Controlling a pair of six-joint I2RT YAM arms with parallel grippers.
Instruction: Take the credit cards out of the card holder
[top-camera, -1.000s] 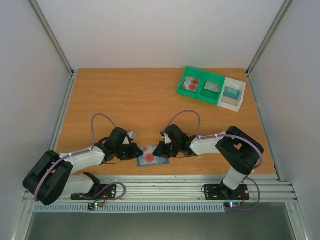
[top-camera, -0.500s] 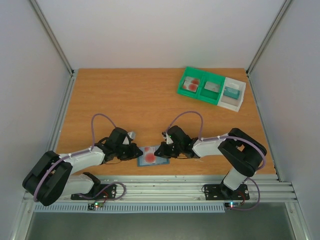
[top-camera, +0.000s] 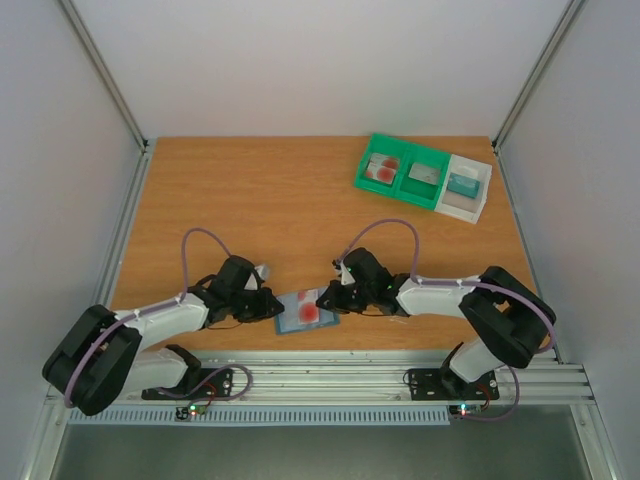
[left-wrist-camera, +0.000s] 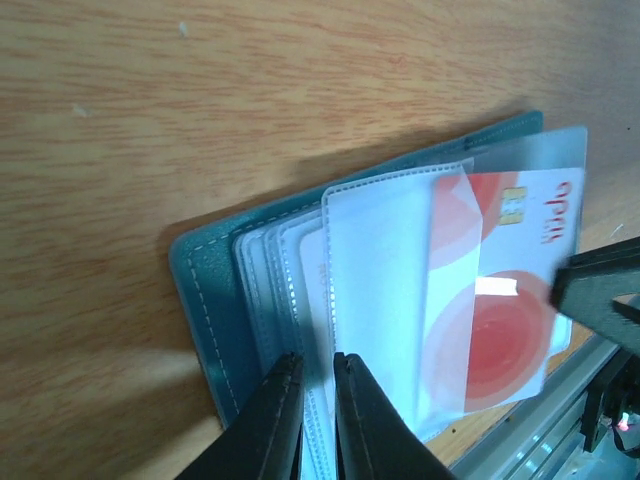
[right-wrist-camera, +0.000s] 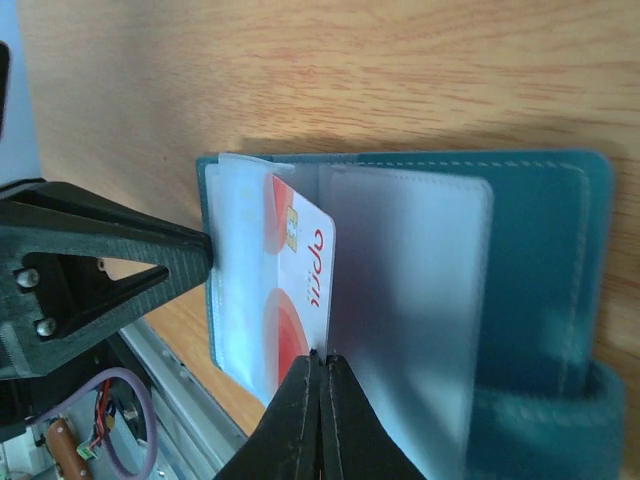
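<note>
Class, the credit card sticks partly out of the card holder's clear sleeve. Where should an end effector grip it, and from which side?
Probably the credit card at its bare end, pinched across the thin flat faces, coming from the open side of the sleeve where it juts out: the rest is covered.

Bright even light; the card holder (left-wrist-camera: 200, 290) casts a soft shadow.
</note>
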